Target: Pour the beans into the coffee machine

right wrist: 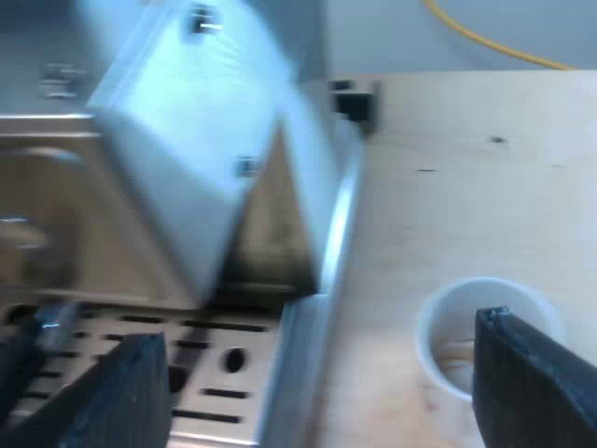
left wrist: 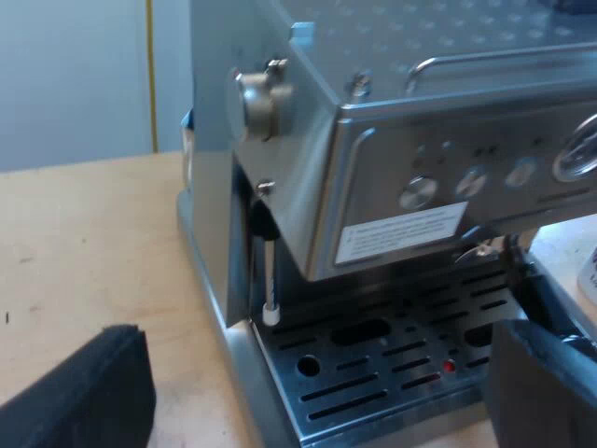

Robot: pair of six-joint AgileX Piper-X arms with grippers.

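wooden table (left wrist: 84,243), espresso machine (left wrist: 392,215); left hand (left wrist: 317,373) wide at its front, right hand (right wrist: 322,336) wide by mug (right wrist: 443,331).

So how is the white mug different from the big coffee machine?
The espresso machine is shiny silver metal; the mug is white. The machine is boxy, with knobs and a slotted tray; the mug is round and open on top. The machine is far bigger than the mug. Both stand upright on the wooden table.
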